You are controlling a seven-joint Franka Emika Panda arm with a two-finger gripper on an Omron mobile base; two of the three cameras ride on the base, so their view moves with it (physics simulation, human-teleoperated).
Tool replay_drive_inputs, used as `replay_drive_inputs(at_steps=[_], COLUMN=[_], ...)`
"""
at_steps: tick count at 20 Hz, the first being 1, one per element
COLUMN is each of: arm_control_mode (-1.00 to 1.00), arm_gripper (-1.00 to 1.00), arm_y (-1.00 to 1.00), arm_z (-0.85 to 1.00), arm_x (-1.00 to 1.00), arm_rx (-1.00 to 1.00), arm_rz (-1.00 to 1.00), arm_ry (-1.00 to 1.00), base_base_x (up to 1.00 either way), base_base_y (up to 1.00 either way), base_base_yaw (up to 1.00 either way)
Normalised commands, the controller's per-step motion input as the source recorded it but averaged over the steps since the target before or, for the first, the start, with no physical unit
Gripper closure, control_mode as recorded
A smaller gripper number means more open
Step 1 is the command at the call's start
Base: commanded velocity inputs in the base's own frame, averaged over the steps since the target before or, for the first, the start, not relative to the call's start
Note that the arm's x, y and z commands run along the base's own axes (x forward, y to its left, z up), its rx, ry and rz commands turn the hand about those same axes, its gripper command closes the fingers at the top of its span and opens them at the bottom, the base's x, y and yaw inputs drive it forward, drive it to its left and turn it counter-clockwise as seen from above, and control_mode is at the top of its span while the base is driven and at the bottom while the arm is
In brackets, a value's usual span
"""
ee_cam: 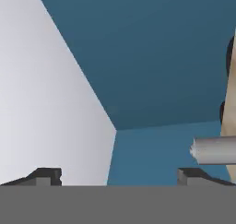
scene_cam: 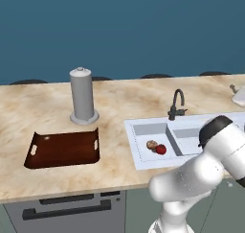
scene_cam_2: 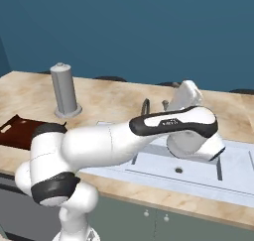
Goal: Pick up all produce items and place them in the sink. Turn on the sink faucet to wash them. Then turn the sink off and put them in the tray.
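The glossy red tomato [scene_cam: 161, 149] and mottled tan-brown round item [scene_cam: 151, 145] touch in the pale double-basin sink's [scene_cam: 135, 153] left basin; the hand [ee_cam: 119, 176] is spread wide, grasping nothing.

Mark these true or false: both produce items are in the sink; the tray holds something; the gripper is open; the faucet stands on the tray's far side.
1. Both produce items are in the sink. True: the tomato and the brown item sit side by side in the left basin.
2. The tray holds something. False: it is bare.
3. The gripper is open. True: its tips stand wide apart with nothing between them.
4. The faucet stands behind the tray. False: it stands behind the sink; the grey cylinder is behind the tray.
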Motion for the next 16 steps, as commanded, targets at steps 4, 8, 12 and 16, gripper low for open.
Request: replay_drive_inputs(at_steps=[4,8,12,16], arm_control_mode=[-1.0,-1.0,-1.0,-1.0], arm_gripper=[-1.0,-1.0,-1.0,-1.0], arm_y=[0.51,0.97,1.0,1.0], arm_z=[0.37,0.02,0.0,-0.14], arm_x=[-0.89,-0.52,-0.67,-0.62], arm_rx=[-0.77,-0.76,-0.77,-0.73], arm_rz=[0.42,0.43,0.42,0.36], arm_ry=[-0.16,0.0,0.0,0.0], base_base_x=[0.0,0.0,0.0,0.0], base_base_y=[0.0,0.0,0.0,0.0], base_base_yaw=[0.0,0.0,0.0,0.0])
